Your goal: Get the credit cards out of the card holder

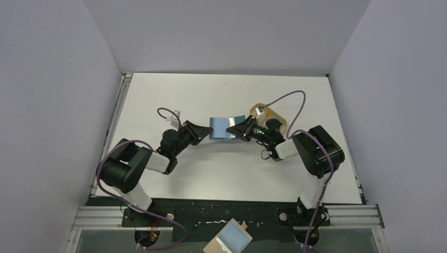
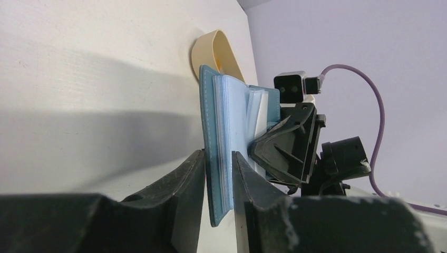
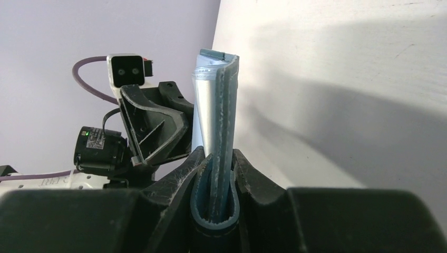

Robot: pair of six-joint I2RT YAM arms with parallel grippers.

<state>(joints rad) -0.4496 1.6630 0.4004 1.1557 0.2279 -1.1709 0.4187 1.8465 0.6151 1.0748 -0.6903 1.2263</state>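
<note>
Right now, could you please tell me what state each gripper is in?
Left gripper: shut on the card holder.
Right gripper: shut on the card holder's other flap.

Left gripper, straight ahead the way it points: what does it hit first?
The left gripper is shut on the card holder, which fills its path. Past it, the right gripper, clamped on the far end, looks next in line, though depth is unclear.

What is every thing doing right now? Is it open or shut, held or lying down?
card holder, spread open, held up between both tools.
left tool, shut on one flap of the card holder.
right tool, shut on the other flap.
credit cards, none out; any inside are hidden.
tray, lying flat, partly hidden.
</note>
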